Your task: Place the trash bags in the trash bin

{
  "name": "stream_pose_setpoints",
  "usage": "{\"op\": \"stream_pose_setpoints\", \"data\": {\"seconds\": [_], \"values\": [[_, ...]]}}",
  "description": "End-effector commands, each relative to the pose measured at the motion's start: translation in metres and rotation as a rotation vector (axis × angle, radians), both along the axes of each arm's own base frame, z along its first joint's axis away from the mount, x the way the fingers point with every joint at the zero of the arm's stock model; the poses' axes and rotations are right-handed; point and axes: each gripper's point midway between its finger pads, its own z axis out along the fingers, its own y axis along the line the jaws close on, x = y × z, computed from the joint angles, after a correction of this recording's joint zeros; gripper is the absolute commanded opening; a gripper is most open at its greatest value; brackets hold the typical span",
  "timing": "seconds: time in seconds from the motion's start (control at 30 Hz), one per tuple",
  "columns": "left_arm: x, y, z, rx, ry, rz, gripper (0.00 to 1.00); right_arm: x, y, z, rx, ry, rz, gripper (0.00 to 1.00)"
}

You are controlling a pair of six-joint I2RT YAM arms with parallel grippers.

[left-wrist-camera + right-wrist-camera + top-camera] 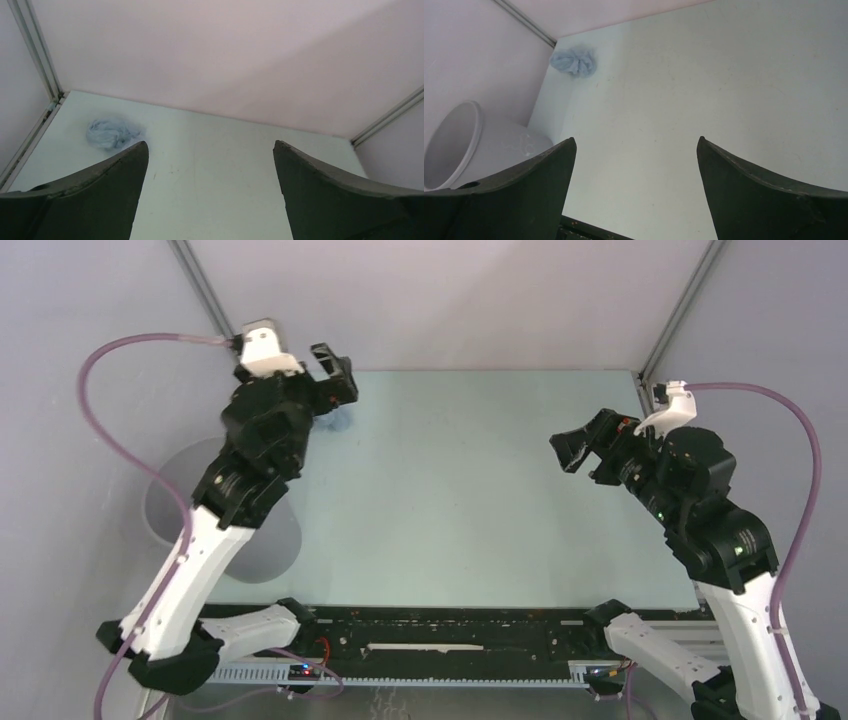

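Bag [111, 134] first: where did it lie? — DESK

Crumpled in a pale-blue wad on the table [450, 500], near the far left corner and close to the back wall. Nothing touched it. — PHOTOGRAPHER

And the bin [165, 505]? — DESK

Grey and round, at the table's left edge, partly under the left arm, well apart from the bag. Its pale rim showed in the right wrist view, with the wad beyond it. — PHOTOGRAPHER

The grippers? — DESK

The left gripper [210, 145] hung above the far left of the table, jaws spread wide with nothing between them. From overhead it hid most of the bag; in its own camera the wad lay just ahead and to the left of its fingers. The right gripper [636, 140] hovered over the table's right side, pointed leftward across it, jaws likewise wide apart and holding nothing. — PHOTOGRAPHER
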Motion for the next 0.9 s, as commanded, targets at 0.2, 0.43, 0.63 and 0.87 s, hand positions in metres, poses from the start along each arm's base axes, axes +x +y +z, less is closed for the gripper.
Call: {"op": "stream_pose_setpoints", "data": {"seconds": [0.2,0.43,0.63,0.87], "values": [[0.051,-0.039,-0.062,0.133,0.175,-0.015,1.0,0.014,-0.011,-0.004,-0.032,0.019,-0.101,1.0],[0.096,-0.066,-0.117,0.224,0.304,-0.016,1.0,0.017,-0.002,-0.004,-0.061,0.008,-0.039,1.0],[0.142,-0.059,-0.189,0.254,0.49,0.091,1.0,0.014,-0.007,0.003,-0.099,-0.018,-0.036,1.0],[0.196,-0.024,-0.262,0.179,0.647,0.242,1.0,0.019,-0.023,0.002,-0.158,-0.008,-0.071,1.0]]}}
